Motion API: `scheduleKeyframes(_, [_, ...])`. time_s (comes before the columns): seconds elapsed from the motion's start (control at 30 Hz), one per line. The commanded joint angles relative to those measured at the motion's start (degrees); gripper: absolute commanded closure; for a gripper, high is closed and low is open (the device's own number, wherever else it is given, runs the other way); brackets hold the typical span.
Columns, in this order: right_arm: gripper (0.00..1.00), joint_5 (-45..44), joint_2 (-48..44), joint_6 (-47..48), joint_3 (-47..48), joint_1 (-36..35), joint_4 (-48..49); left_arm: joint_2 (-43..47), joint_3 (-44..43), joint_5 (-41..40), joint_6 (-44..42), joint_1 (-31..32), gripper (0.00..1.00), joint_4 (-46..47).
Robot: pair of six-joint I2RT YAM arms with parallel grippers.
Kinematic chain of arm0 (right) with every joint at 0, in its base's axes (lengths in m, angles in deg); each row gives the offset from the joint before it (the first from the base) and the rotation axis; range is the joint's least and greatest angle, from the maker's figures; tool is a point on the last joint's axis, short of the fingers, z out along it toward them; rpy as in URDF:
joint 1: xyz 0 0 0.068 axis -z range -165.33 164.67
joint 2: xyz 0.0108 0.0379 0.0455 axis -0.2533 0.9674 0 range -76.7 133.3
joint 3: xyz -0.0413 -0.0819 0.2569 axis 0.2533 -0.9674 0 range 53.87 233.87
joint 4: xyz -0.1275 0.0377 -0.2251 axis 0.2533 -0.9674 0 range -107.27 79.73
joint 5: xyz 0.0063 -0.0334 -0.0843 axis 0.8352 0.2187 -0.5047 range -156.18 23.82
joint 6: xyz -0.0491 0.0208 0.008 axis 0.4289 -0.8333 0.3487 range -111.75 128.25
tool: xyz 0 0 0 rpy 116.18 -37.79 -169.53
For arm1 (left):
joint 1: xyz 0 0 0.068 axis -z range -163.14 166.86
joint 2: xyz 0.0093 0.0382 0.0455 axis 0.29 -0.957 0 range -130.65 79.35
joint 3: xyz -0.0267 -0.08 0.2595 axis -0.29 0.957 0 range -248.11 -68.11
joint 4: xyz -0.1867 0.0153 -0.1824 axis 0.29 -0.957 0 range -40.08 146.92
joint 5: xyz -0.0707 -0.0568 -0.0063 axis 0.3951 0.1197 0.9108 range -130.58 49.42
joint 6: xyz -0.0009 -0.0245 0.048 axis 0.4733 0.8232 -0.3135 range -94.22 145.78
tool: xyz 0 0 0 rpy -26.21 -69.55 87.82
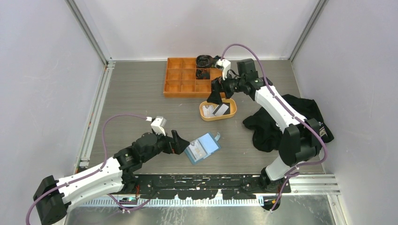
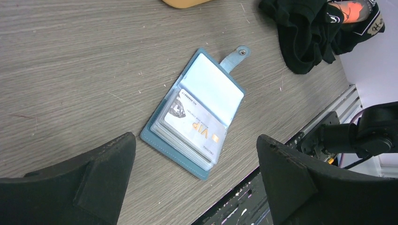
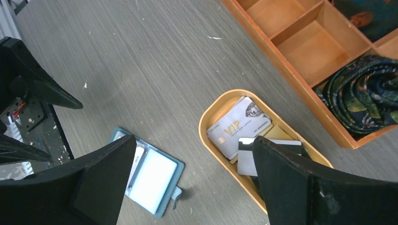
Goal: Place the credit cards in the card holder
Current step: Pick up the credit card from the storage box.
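An orange compartment tray sits at the far side of the grey wood-grain desk. At least three of its compartments each hold a dark roll of patterned fabric. Just in front of the tray's right end lies an oval tan dish. To the right of the dish, a crumpled black cloth with an orange print lies heaped on the desk.

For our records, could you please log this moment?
left gripper open, beside blue folding card holder | right gripper open, by oval tan dish
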Motion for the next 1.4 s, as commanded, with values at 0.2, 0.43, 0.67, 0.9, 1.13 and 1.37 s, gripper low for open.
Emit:
scheduleKeyframes(0.2, [0.01,3.78,3.16,-3.46,0.6,4.68,-0.36,-8.83,0.84,2.37,5.71,-0.3,0.02,14.34])
scheduleKeyframes(0.43, [0.01,1.99,1.82,-6.48,-0.38,9.75,1.71,-14.8,1.75,4.28,8.22,-0.33,0.03,20.65])
scheduleKeyframes(0.67, [0.0,-1.8,11.77,-9.11,6.49,9.62,-4.78,-16.66,0.08,2.09,7.13,-0.28,0.04,18.38])
scheduleKeyframes(0.9, [0.01,-6.92,16.19,-4.03,10.1,5.44,-10.83,-15.51,0.71,-0.96,6.61,-0.33,0.04,16.47])
scheduleKeyframes(1.13, [0.03,-10.44,20.48,-10.3,8.67,1.76,-6.1,-19.24,0.88,-2.03,5.35,-0.33,0.05,20.74])
scheduleKeyframes(1.37, [0.28,-14.07,23.72,-20.71,8.39,0.29,0.88,-23.51,-4.76,-6.6,2.22,-1.5,0.1,22.34])
